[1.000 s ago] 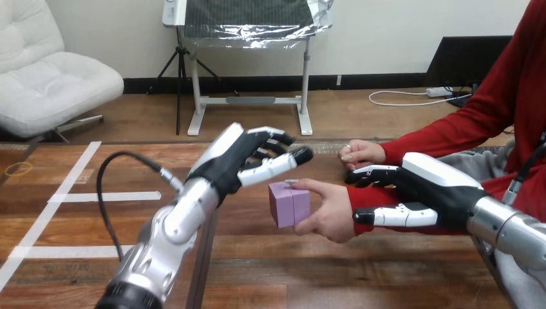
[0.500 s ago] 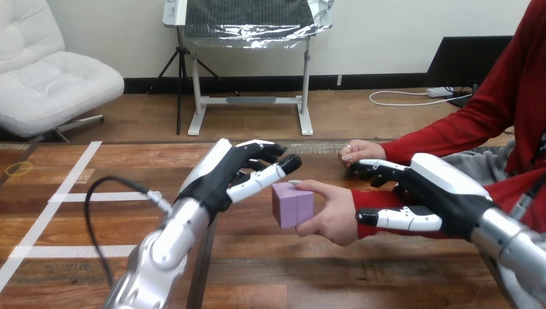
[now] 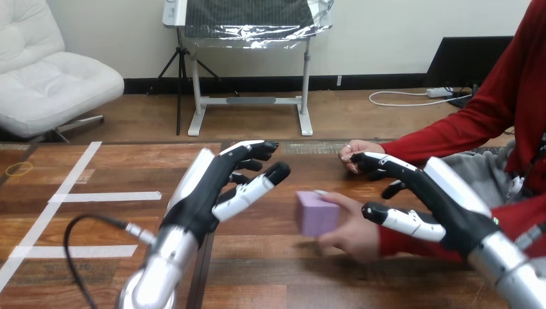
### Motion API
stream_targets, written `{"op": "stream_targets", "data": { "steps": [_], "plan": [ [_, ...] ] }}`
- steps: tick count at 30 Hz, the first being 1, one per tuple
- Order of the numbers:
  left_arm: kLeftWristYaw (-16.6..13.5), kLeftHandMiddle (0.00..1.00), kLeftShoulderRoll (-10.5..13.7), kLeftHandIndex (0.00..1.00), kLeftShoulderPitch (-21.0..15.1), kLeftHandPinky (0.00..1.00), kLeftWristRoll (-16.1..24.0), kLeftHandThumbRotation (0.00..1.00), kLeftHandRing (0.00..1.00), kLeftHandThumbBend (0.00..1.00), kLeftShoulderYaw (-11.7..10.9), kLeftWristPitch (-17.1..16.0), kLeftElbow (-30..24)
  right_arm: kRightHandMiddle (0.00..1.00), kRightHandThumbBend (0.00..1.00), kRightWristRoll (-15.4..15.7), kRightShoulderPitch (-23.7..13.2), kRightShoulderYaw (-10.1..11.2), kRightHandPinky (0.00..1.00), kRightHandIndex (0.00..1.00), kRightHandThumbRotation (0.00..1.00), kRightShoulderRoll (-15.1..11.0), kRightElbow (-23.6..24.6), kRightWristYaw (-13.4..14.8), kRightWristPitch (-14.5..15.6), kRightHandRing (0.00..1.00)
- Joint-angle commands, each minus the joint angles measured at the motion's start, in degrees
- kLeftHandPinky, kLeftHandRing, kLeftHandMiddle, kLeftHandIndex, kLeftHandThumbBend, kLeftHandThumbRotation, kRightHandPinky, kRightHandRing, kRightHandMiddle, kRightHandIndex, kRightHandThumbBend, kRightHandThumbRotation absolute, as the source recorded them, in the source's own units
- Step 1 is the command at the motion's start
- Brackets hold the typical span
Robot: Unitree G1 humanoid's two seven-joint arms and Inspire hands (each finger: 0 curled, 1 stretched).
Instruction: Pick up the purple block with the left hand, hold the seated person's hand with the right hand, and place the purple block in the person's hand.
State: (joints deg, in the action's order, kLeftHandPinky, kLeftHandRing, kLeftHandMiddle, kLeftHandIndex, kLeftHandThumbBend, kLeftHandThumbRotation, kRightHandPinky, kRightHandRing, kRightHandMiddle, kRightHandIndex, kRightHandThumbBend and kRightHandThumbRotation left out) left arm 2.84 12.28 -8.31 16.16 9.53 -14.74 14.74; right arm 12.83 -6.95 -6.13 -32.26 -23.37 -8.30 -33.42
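Wooden table with tape marks
White tape strips cross its left part; a yellow ring lies at the left edge

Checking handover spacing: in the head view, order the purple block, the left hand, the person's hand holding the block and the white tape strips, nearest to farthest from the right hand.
From the right hand:
1. person's hand holding the block, beside its thumb
2. purple block, in that hand
3. left hand, left of centre
4. white tape strips, far left
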Motion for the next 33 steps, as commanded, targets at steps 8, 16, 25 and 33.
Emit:
{"op": "stream_targets", "data": {
  "steps": [8, 16, 25, 33],
  "plan": [
    [-4.93, 0.77, -1.57, 0.77, 10.47, 0.64, -3.21, 0.94, 0.75, 0.76, -4.36, -9.35, -18.59, 0.87, 1.00, -5.68, 5.98, 3.97, 0.79, 0.86, 1.00, 8.13, 10.90, 5.43, -6.32, 0.85],
    [-4.25, 0.75, -2.55, 0.74, 16.00, 0.65, -8.31, 0.95, 0.74, 0.71, -5.01, -16.37, -22.50, 0.88, 1.00, -10.82, 10.21, 1.76, 0.85, 0.88, 1.00, 11.90, 15.41, 3.16, -8.72, 0.89],
    [-3.48, 0.75, -2.83, 0.74, 21.79, 0.65, -10.13, 0.95, 0.74, 0.70, -4.62, -20.16, -27.17, 0.91, 0.93, -11.66, 13.42, 0.06, 0.88, 0.91, 1.00, 15.47, 18.66, 2.22, -11.54, 0.91],
    [-3.34, 0.74, -2.97, 0.74, 25.23, 0.64, -9.69, 0.94, 0.72, 0.66, -5.18, -22.33, -29.69, 0.91, 0.90, -11.41, 15.99, -0.80, 0.86, 0.90, 1.00, 17.31, 21.35, 1.11, -11.92, 0.90]
  ]
}}
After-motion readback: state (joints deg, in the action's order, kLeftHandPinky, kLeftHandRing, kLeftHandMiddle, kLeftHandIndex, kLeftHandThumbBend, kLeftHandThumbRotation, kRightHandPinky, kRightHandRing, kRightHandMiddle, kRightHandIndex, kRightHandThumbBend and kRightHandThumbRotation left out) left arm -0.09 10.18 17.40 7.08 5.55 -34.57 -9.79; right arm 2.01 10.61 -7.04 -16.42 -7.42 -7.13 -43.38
